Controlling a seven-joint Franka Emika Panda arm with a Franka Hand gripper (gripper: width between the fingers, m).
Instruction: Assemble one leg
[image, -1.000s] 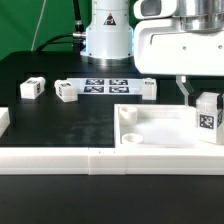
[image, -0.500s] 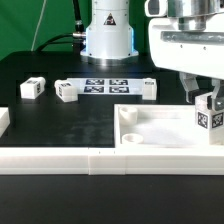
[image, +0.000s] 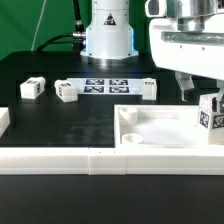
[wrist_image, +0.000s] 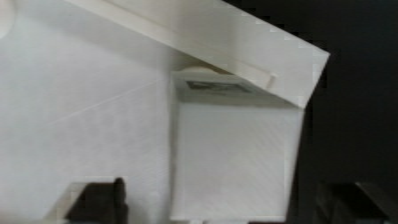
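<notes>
A leg (image: 211, 113), a small white block with a square tag, stands upright at the right side of the large white tray part (image: 160, 140) in the exterior view. My gripper (image: 205, 95) is over it and open, with its dark left finger (image: 187, 88) apart from the leg. In the wrist view the leg (wrist_image: 231, 150) lies between the two fingers (wrist_image: 98, 202) with a gap on each side. The gripper (wrist_image: 222, 208) holds nothing. The far finger is partly cut off in the exterior view.
Three more legs (image: 32, 88) (image: 66, 92) (image: 148, 88) lie on the black table at the back. The marker board (image: 105, 85) lies between them. Long white border rails (image: 100, 160) run along the front. The robot base (image: 108, 35) stands behind.
The gripper has opened a little while the leg has stayed in place at the tray's right side. The finger tip now sits farther left of the leg.
</notes>
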